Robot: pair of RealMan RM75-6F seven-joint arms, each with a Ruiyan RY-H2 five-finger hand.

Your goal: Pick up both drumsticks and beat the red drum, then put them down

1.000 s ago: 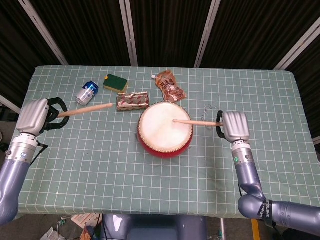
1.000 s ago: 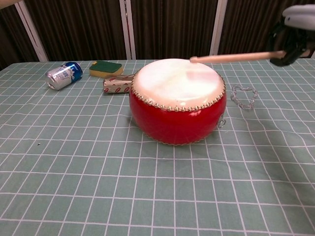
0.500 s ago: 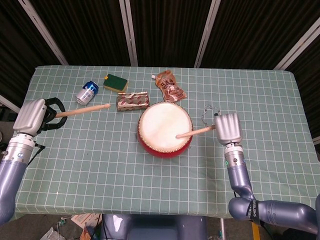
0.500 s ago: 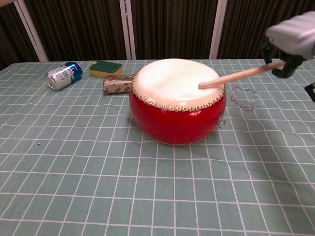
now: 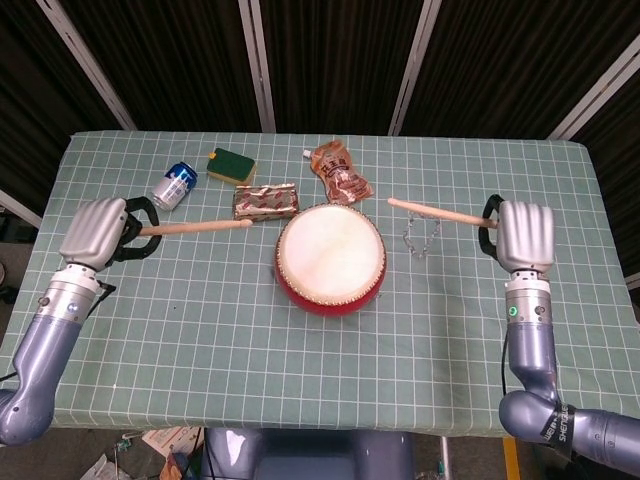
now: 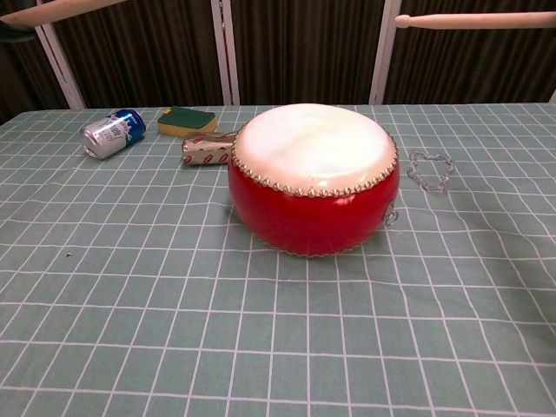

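While not touched by any stick, closest in: the red drum (image 5: 330, 258), flat on the green table (image 5: 200, 340), white skin up. A bit farther, at 9 o'clock from the drum, the left hand (image 5: 97, 232), fingers wrapped tight round the end of the left drumstick (image 5: 200, 226). At 3 o'clock, the right hand (image 5: 525, 234), fingers clamped the same way on the right drumstick (image 5: 435, 212). Both sticks held sideways, long way pointing in at the drum, tips stopping just short of the rim at about 10 and 2 o'clock. High above the skin too, going by the chest view. Looks like much the same gap on each side, so no clear nearer hand. To beat, probably swing a tip down and in. Farther back, from 10 to 12 o'clock: a can (image 5: 174, 185), a green sponge (image 5: 231, 165), two snack packs.
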